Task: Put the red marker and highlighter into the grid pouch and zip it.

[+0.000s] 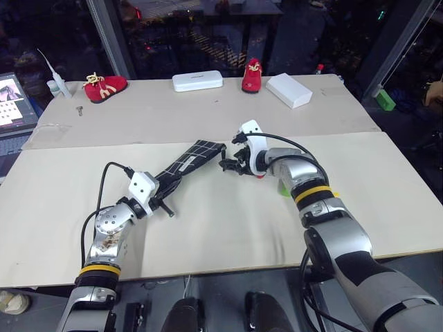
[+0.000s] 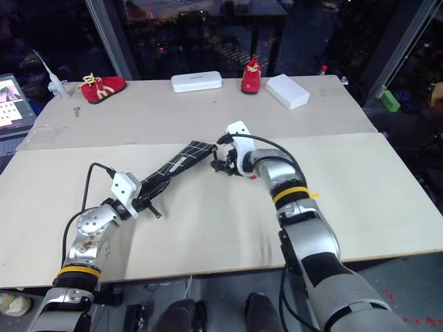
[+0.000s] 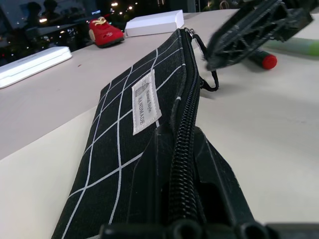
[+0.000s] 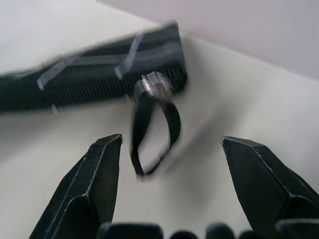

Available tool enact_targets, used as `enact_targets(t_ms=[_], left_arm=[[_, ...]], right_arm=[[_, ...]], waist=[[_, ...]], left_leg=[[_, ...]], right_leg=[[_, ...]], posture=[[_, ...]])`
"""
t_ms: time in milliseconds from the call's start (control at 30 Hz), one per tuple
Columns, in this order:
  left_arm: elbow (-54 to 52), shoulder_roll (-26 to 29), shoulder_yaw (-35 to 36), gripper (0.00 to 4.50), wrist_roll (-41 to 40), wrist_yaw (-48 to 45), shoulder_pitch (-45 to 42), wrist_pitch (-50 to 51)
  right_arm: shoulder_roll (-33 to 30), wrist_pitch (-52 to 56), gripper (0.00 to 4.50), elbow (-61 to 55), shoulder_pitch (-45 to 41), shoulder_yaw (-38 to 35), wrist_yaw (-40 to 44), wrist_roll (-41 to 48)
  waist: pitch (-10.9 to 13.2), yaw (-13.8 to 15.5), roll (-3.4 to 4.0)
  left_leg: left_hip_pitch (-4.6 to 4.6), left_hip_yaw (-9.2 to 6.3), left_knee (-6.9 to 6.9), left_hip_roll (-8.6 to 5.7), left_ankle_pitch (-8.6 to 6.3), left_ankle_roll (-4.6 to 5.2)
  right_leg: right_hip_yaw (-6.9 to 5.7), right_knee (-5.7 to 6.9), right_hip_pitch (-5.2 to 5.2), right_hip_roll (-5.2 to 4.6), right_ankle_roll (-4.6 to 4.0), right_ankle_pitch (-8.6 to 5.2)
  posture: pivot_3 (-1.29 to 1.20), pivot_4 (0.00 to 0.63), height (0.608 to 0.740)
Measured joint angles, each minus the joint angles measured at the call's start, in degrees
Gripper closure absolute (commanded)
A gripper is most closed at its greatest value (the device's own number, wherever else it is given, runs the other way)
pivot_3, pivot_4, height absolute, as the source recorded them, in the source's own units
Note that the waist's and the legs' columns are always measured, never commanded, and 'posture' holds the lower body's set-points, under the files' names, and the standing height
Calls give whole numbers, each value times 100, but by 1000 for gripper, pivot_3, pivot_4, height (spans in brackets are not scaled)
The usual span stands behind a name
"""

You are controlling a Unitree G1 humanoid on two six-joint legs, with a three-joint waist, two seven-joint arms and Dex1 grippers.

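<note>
Black grid pouch lies diagonally mid-table on the cream surface, zipper edge up. Left gripper is clamped on its near end, jaws together on the fabric at the zipper. Right gripper hovers at the far end, jaws wide apart, zipper pull loop between the fingertips, not gripped. Red marker and highlighter lie on the table just beyond the right gripper, outside the pouch.
</note>
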Motion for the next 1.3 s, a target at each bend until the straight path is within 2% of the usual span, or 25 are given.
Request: enact_targets(t_ms=[67,167,300,433,667,833,1000,1300], left_arm=[[-1,-1,0,4500,2,-3,2,6],[-1,-2,0,4500,2,-6,13,8],[0,-2,0,4500,3,-9,17,8],[4,-3,1,4500,3,-11,17,7],[14,-14,0,4500,5,-10,16,5],[53,-13,10,4500,4,-13,15,-1],[136,-30,10,4500,5,-14,15,-25],[328,-224,-15,4500,8,-75,-128,-113]], right_arm=[[80,-68,960,157,-6,-51,-73,3],[105,-226,1663,393,-6,-145,-204,-7],[92,-435,3071,456,-5,-166,-203,-17],[2,-461,4443,375,52,-120,192,-18],[-64,-457,4489,-286,340,348,886,-189],[-172,-298,4489,-1251,780,820,1445,-253],[-59,-85,4489,-1876,974,1229,1580,-360],[168,454,4489,-2848,994,1540,1779,-262]], waist=[[0,-1,0],[0,-1,0],[0,-2,0],[0,-3,0],[0,-30,0],[0,-35,1],[0,-64,0],[0,-63,0]], left_leg=[[0,0,0,0,0,0],[-1,1,0,-1,0,0],[-2,0,0,-1,0,0],[-2,0,0,-1,0,0],[-1,-1,0,0,0,0],[-2,-3,0,0,0,0],[1,-4,0,0,0,0],[1,-6,0,-2,0,-1]], right_leg=[[0,0,0,0,0,0],[1,-1,0,-3,0,0],[0,-1,0,-3,0,0],[0,-1,0,-3,0,0],[0,0,0,-2,0,0],[-1,0,0,-2,0,0],[-1,4,-1,-2,0,0],[-4,3,0,-3,0,0]], posture=[[0,150,740],[0,150,740],[0,150,740],[0,150,740],[0,150,740],[0,150,740],[0,150,740],[0,150,740]])
